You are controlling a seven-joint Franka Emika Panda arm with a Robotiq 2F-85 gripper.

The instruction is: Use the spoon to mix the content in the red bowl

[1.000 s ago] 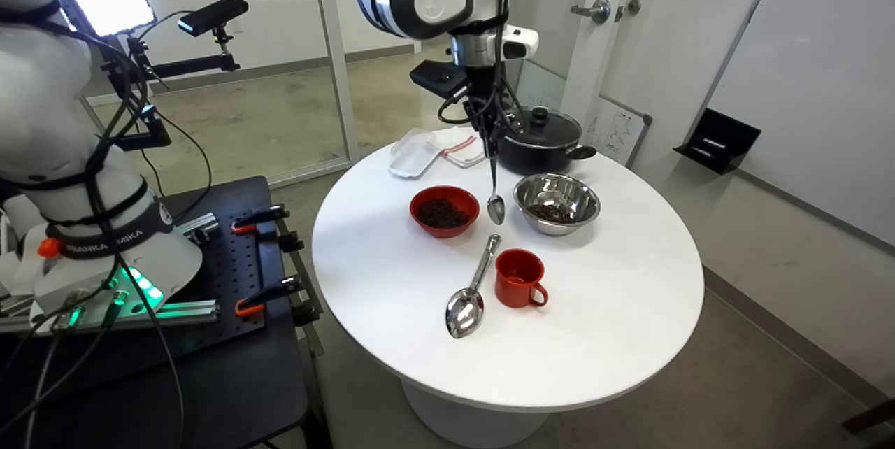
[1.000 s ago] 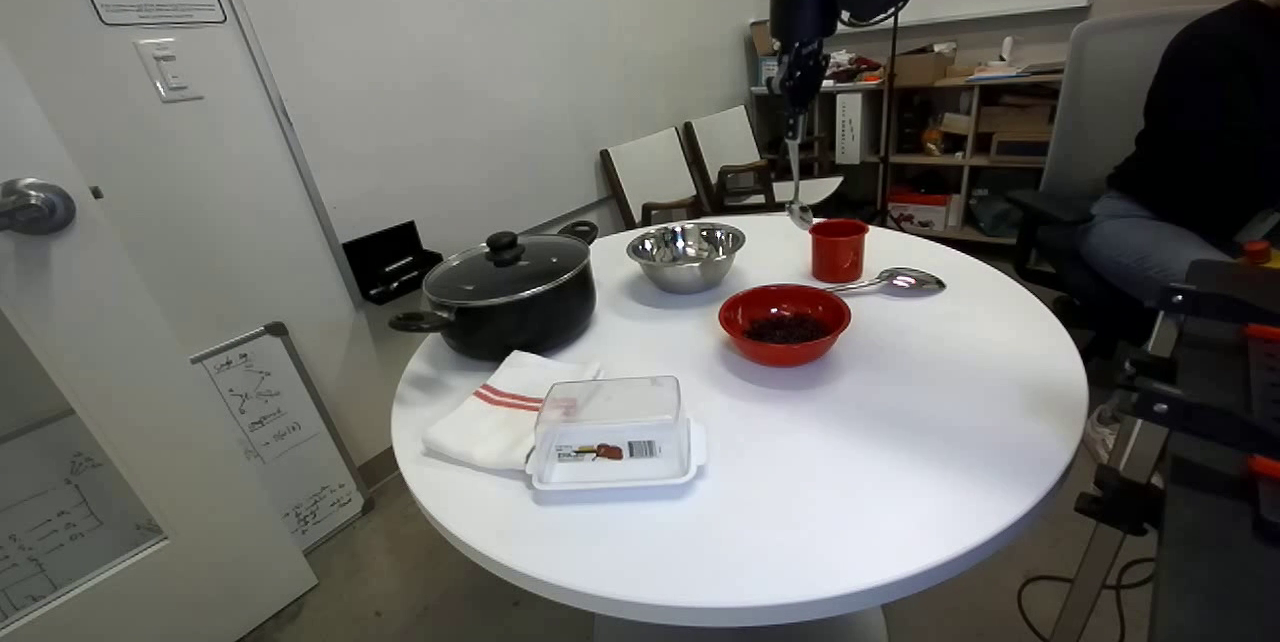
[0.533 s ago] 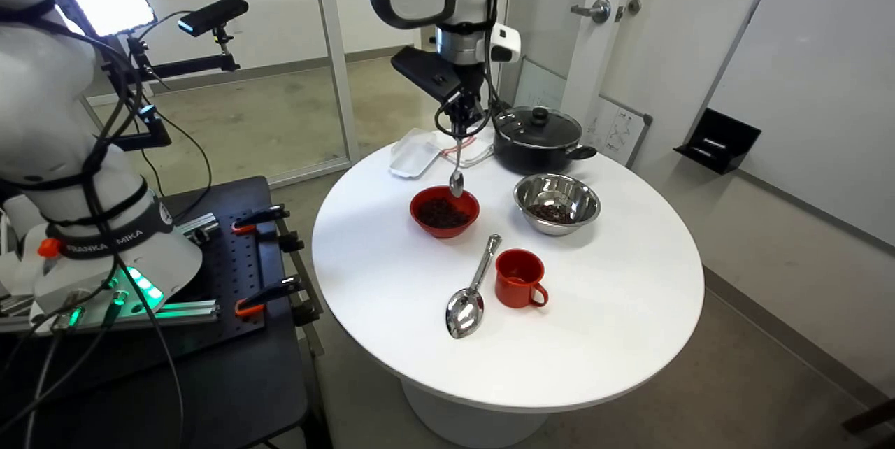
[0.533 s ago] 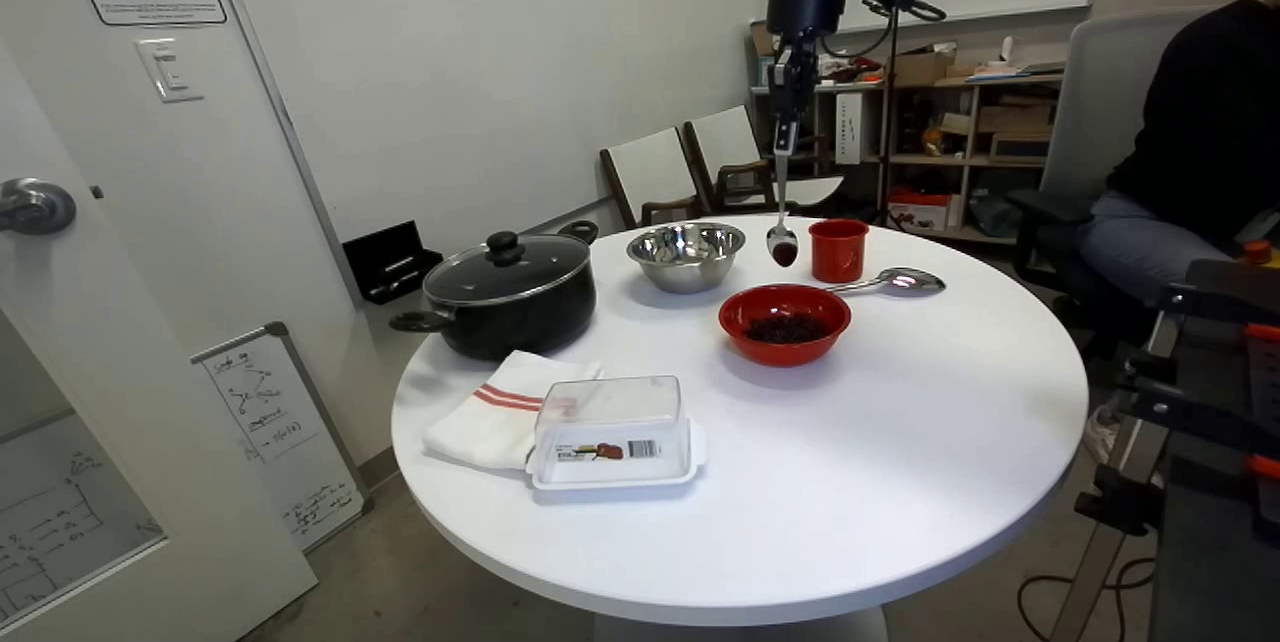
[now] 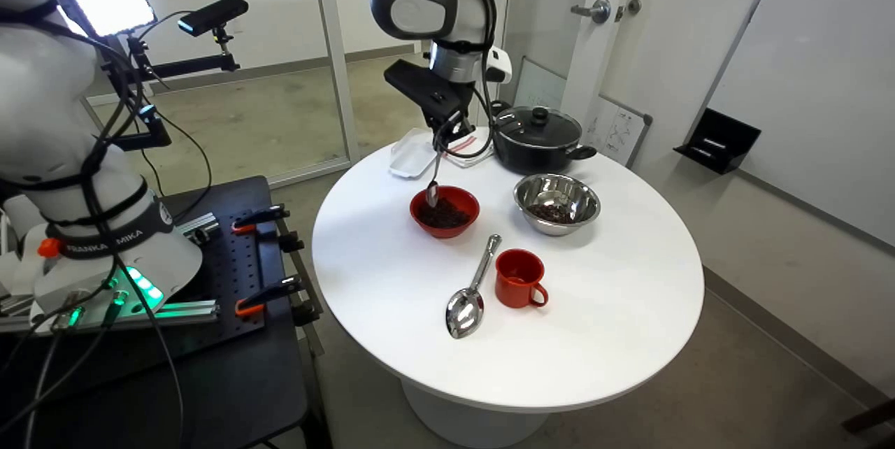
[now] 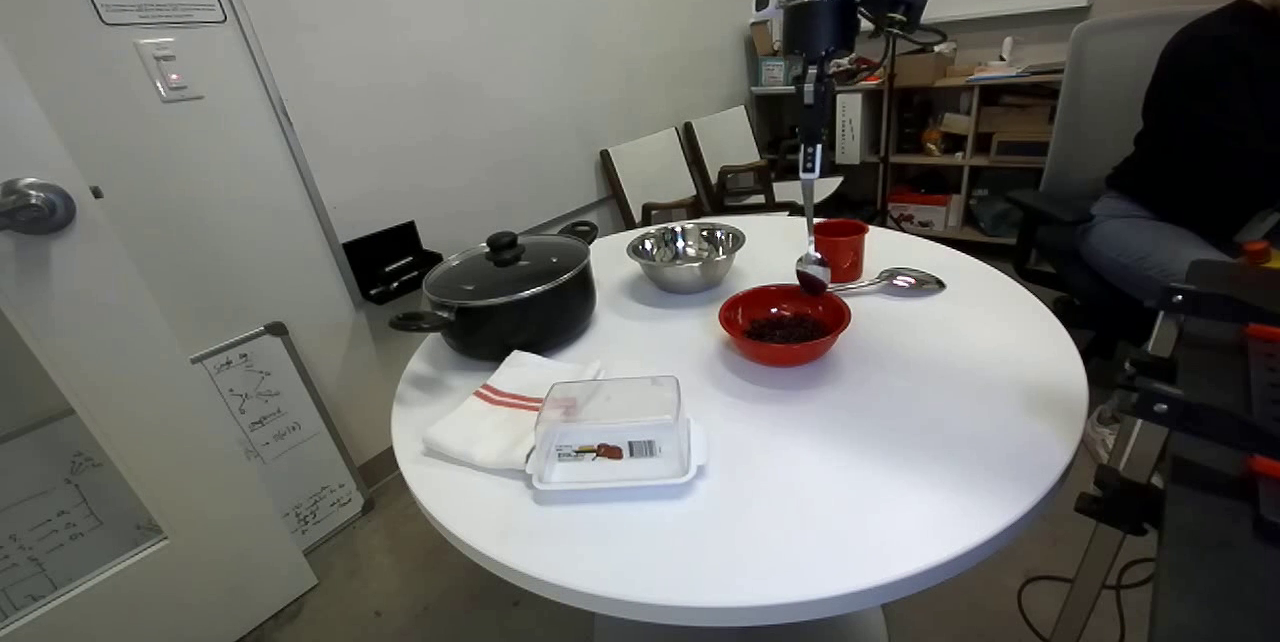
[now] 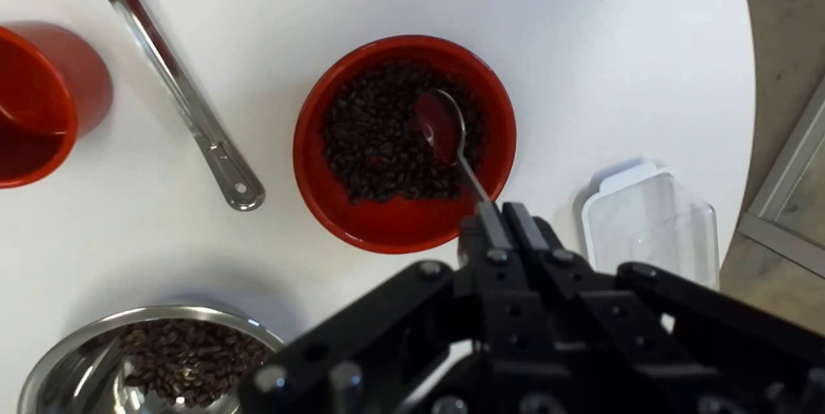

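My gripper (image 7: pixel 509 211) is shut on the handle of the silver spoon (image 7: pixel 441 127); the gripper also shows in both exterior views (image 5: pixel 442 141) (image 6: pixel 809 162). The spoon hangs head down, slightly tilted, in both exterior views (image 5: pixel 433 195) (image 6: pixel 812 272). Its head is over the dark beans (image 7: pixel 387 143) of the red bowl (image 7: pixel 393 228), inside the rim as seen from the wrist. In an exterior view its tip sits near the bowl's far rim. I cannot tell whether it touches the beans. The red bowl stands upright on the table in both exterior views (image 5: pixel 447 231) (image 6: pixel 785 354).
A steel bowl (image 5: pixel 556 228) with beans stands beside the red bowl. A red mug (image 5: pixel 519 288) and a large serving spoon (image 5: pixel 465 312) lie near it. A lidded black pot (image 6: pixel 520 307), a striped towel (image 6: pixel 490 427) and a clear-lidded box (image 6: pixel 615 432) are also on the table.
My gripper has carried the spoon from between the two bowls to over the red bowl and lowered it. The bowls, mug and serving spoon have not moved.
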